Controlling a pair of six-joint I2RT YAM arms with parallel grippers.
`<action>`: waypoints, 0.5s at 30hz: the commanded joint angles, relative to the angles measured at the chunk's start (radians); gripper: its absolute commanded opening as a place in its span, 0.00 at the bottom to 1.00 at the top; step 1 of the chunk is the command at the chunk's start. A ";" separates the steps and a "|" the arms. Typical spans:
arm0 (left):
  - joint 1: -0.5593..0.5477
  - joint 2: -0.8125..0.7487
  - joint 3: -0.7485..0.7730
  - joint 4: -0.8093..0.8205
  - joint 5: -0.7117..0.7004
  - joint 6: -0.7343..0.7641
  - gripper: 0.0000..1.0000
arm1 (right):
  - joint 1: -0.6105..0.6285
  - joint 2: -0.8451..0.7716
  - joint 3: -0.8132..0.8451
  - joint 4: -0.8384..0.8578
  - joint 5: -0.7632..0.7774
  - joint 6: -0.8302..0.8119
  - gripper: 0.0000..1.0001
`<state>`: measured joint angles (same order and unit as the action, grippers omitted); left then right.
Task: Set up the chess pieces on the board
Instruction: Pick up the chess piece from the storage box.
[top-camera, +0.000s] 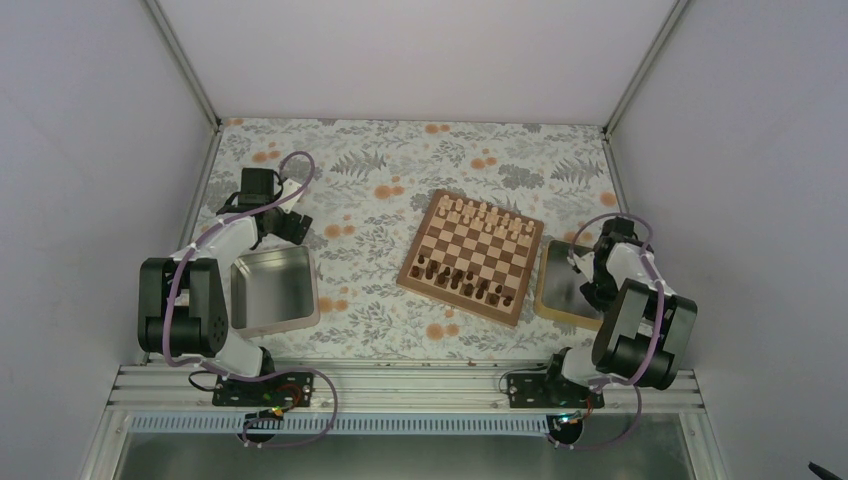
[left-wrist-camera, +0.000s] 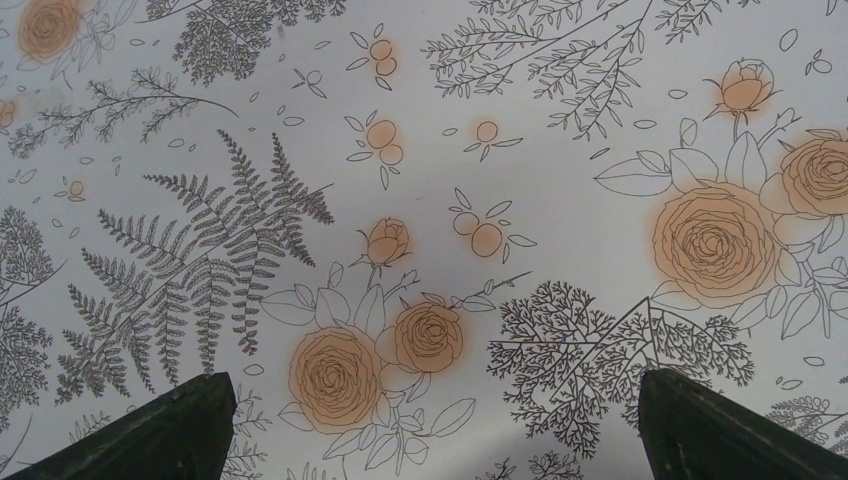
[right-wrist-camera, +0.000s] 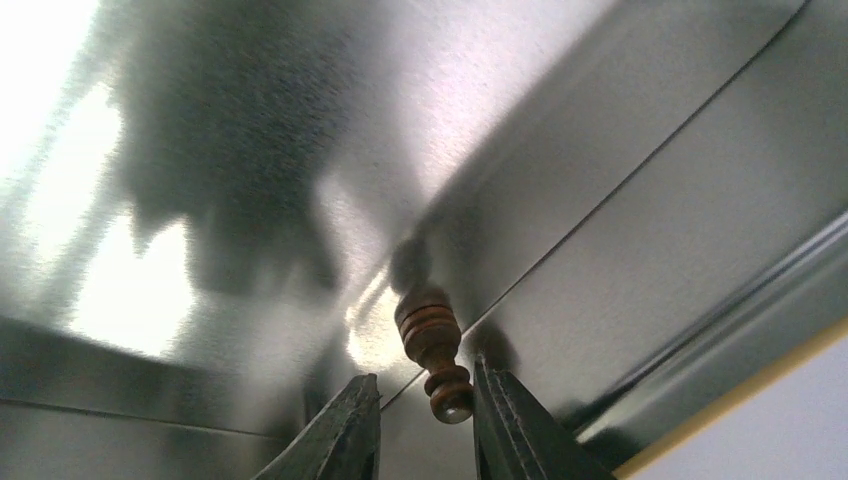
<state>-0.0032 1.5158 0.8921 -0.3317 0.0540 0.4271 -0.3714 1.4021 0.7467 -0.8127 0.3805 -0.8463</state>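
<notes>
TOP: board (top-camera: 470, 257) seen mid-table, dark chess pieces (top-camera: 462, 281) ranked on its near rows; right arm (top-camera: 640, 320) bent down into tray (top-camera: 548, 290) just beside board | LEFT WRIST: left gripper (left-wrist-camera: 432, 400) held wide open over tablecloth (left-wrist-camera: 560, 150), nothing gripped | RIGHT WRIST: right gripper (right-wrist-camera: 420, 400) half-open astride loose piece (right-wrist-camera: 432, 335) lain on tray floor, gap seen at one finger

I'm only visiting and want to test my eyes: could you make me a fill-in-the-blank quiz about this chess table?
On the board, the pale pieces stand along the ___ edge from the robot.
The left gripper is ___, only flowered cloth showing between its fingers.
The right gripper has ___ dark brown chess piece between its fingers.
The grey tin sits on the robot's ___ side.
Missing words: far; open; one; left.
</notes>
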 joint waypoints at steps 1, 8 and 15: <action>-0.004 0.001 0.008 -0.001 0.015 0.007 1.00 | 0.023 -0.012 -0.002 -0.043 0.000 0.005 0.26; -0.005 -0.008 0.007 -0.001 0.018 0.007 1.00 | 0.023 0.009 -0.024 -0.012 0.043 0.011 0.24; -0.004 -0.009 0.005 0.000 0.016 0.006 1.00 | 0.025 0.011 -0.028 0.008 0.043 0.007 0.20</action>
<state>-0.0032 1.5158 0.8921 -0.3321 0.0582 0.4271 -0.3538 1.4109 0.7349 -0.8051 0.4114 -0.8421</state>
